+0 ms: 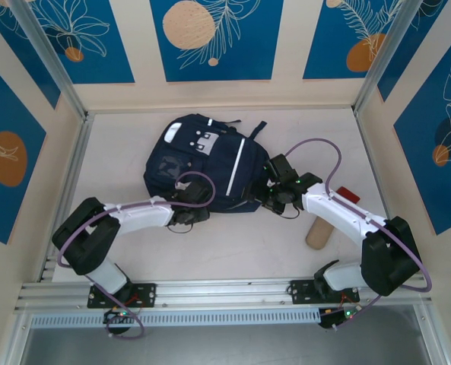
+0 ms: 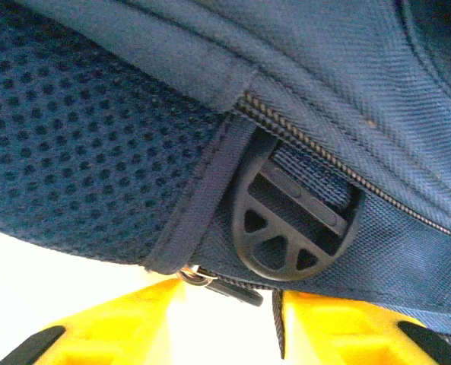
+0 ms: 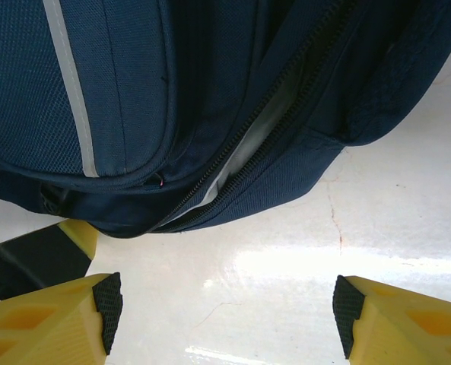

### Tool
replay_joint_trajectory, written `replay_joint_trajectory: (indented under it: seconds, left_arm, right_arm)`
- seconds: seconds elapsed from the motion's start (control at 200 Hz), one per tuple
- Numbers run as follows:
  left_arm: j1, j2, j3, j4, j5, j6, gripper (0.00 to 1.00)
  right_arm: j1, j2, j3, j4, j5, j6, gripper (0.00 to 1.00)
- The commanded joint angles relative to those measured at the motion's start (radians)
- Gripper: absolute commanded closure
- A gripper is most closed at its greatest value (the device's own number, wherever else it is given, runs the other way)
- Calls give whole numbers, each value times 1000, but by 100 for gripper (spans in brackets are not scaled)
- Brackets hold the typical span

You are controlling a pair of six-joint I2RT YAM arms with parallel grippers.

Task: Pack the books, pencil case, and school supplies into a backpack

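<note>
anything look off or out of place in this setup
Nothing is spilled or broken. The backpack lies flat, and its zipper opening gapes, showing pale lining. A tan cylinder and a small red item lie loose on the table, outside the bag. A hairline crack runs across the tabletop near the bag.

Top external: high, above-behind the rig, looking down on the whole worktop (image 1: 233, 243). Left and right wrist cams: very close, facing the backpack (image 1: 202, 163) from opposite sides. All three share the backpack.
</note>
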Motion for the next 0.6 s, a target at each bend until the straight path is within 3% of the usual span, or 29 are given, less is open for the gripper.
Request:
replay_joint_trajectory:
  seconds: [0.0, 0.285, 0.41, 0.595]
  left_arm:
    - [-3, 6, 21, -29, -61, -20, 71]
    - [-3, -11, 13, -62, -93, -18, 86]
    - [-3, -5, 11, -59, -92, -17, 86]
    - [-5, 16, 22, -72, -89, -3, 76]
  right_arm:
    - [6, 12, 24, -26, 14, 9, 24]
    - [8, 22, 28, -24, 13, 6, 24]
    - [8, 29, 30, -24, 11, 7, 24]
    - [8, 41, 29, -20, 9, 7, 24]
